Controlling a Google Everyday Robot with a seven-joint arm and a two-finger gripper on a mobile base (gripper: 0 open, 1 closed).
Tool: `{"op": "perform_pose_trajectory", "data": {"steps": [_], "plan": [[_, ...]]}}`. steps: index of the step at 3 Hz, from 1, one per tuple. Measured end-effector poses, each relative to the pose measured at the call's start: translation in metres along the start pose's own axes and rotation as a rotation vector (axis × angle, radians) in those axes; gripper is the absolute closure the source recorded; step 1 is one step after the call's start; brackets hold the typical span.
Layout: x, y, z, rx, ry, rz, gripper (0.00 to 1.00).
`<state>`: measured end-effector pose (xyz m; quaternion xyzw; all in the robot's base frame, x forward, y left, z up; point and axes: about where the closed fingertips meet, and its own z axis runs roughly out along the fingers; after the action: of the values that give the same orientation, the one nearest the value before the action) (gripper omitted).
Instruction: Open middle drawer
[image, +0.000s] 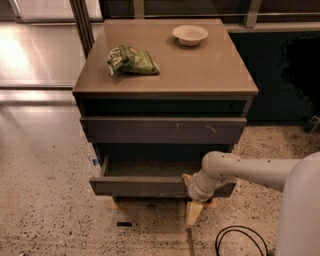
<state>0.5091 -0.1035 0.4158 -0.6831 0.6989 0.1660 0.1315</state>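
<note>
**Middle drawer partly out, gripper low on its front**

The gripper (190, 196) sits against the front of the middle drawer (140, 186), toward the end of it nearest the arm and not at the centre. Whether it is clamped on the front or only resting against it, I cannot tell. The drawer stands partly out of the cabinet (165, 92), with its grey tray showing just above and behind the gripper. The scratched drawer front (162, 130) is directly above that and is closed. A green snack bag (132, 60) and a small bowl (190, 35) lie well above the gripper, on the cabinet top. A black cable (240, 242) loops on the floor just below and beside the arm.

The main risk is the off-centre contact. Pulling from one end could skew the drawer on its runners and jam it. The front is flat and has no handle, so a weak hold could slip off. Too long a pull might draw the tray right out, or drag the cabinet and disturb the bowl. If the base backs up, it could catch the cable.
</note>
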Motion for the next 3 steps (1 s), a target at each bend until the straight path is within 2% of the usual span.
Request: {"op": "perform_pose_trajectory", "data": {"steps": [1,2,3], "plan": [[-0.001,0.0,-0.001,0.0,0.0,0.0,0.0],[-0.01,0.04,-0.013,-0.049,-0.018,-0.042,0.0],[-0.01,0.04,-0.013,-0.049,-0.018,-0.042,0.0]]}}
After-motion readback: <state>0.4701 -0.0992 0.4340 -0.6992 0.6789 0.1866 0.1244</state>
